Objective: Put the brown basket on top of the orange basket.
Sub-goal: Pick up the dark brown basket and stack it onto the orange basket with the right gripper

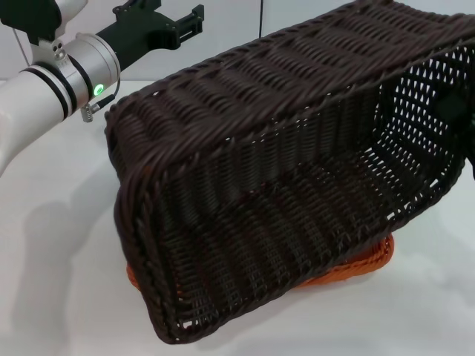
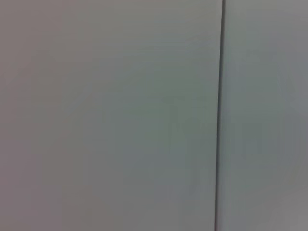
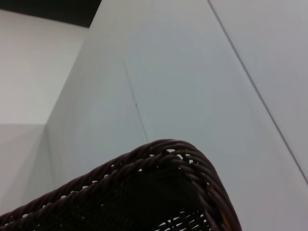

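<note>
While scanning the head view from the left: left arm (image 1: 52, 78) hanging raised at the upper left corner, left gripper (image 1: 194, 22) pointing toward the back wall, well clear of both baskets, fingers looking parted, gripping nothing. Left wrist view showing only a plain grey panel (image 2: 110, 115) with one dark seam. Moving to centre: brown basket (image 1: 289, 185) filling most of the frame, lifted and tipped steeply, opening facing the camera, low left corner dipping toward the white table (image 1: 52, 252). Peeking out beneath its lower edge, orange basket (image 1: 364, 263) sitting on the table. Far right: right gripper hiding behind the brown weave, gripping the brown basket. Right wrist view catching just the braided rim of the brown basket (image 3: 159, 192) against pale wall panels.
</note>
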Controlling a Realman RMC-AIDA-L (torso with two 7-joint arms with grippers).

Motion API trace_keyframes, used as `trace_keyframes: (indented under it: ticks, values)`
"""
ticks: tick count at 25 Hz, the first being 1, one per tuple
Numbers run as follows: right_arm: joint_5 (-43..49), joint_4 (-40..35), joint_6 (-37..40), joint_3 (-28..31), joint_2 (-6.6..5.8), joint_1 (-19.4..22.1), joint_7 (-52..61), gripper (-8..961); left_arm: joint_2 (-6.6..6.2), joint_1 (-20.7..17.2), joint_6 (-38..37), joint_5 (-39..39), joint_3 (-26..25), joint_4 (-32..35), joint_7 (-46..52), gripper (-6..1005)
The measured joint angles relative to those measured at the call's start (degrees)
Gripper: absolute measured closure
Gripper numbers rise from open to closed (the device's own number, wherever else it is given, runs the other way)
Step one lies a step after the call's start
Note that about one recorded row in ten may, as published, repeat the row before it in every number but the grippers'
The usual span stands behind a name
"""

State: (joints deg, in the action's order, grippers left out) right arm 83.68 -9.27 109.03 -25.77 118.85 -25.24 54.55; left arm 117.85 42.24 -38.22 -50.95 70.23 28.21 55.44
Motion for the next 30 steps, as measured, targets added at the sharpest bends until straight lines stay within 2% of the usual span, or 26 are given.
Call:
trace_keyframes:
  ticks: [10, 18, 25, 30]
  values:
    - [-2.42, 9.62, -0.87, 1.74, 0.21, 1.49, -7.08, 814, -0.06, 1.02, 1.54, -0.08, -0.93, -0.02, -1.17, 165]
    - [-1.72, 11.94, -3.08, 0.03, 0.24, 1.92, -6.90, 814, 0.04, 1.56, 2.83, 0.23, -1.81, -0.68, -3.56, 165]
    - [-1.67, 13.52, -5.01, 0.10, 0.28, 4.66, -7.17, 814, 0.09, 1.71, 3.49, 0.48, -1.86, -0.71, -3.56, 165]
    - [-1.67, 13.81, -6.52, -0.20, 0.42, 4.94, -7.32, 814, 0.10, 1.70, 3.49, 0.49, -1.86, -0.71, -3.56, 165]
